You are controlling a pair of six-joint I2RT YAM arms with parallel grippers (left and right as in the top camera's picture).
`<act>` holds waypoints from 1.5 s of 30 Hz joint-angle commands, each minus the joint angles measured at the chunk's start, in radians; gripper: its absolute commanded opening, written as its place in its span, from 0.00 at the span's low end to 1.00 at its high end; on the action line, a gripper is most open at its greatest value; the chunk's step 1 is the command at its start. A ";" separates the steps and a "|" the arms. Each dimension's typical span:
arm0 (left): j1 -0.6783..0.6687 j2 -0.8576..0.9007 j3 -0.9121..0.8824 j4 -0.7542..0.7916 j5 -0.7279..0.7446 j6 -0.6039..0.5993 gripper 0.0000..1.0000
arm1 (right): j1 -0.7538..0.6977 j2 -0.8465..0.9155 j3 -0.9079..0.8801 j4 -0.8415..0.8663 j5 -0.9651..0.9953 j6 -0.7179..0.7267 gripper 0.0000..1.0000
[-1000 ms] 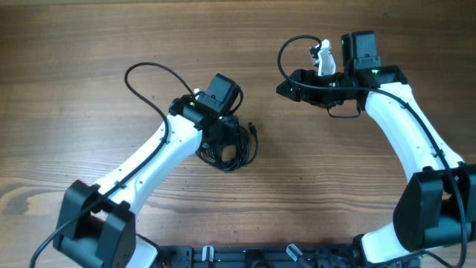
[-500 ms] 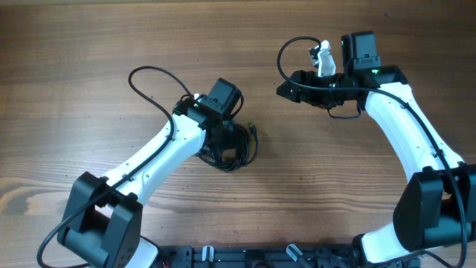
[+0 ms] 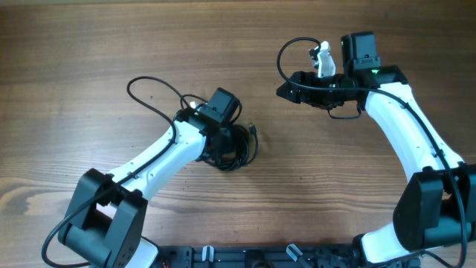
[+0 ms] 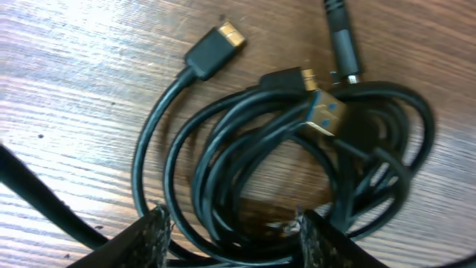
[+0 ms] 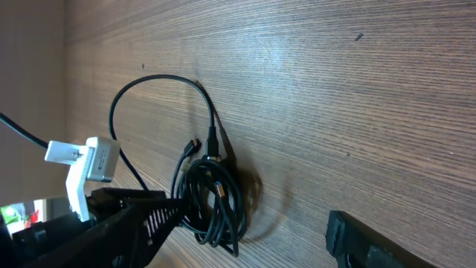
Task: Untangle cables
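The cables lie as a small knotted bundle of black loops on the wooden table, left of centre. In the left wrist view the cables fill the picture, with a gold-tipped plug and a blue-tongued plug on top. My left gripper is down on the bundle, jaws apart, with several strands running between the fingers. From overhead the left gripper is mostly hidden under its wrist. My right gripper hovers open at the upper right, far from the bundle, with nothing in it. Seen from the right wrist, the cables lie beyond the spread right gripper.
The left arm's own thick black wire arcs over the table to the upper left of the bundle. A white part sticks up from the right arm. Bare wood surrounds both arms.
My left wrist has come down onto the bundle, and its jaws have narrowed around the strands. The right arm has not moved.
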 commanded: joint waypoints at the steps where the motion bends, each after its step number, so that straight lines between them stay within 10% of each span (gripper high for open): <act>1: -0.005 0.013 -0.020 0.003 -0.032 -0.014 0.56 | 0.002 0.015 0.021 0.005 0.010 -0.018 0.83; 45: -0.006 0.019 -0.055 0.055 -0.146 0.064 0.44 | 0.002 0.015 0.021 0.019 0.010 -0.020 0.86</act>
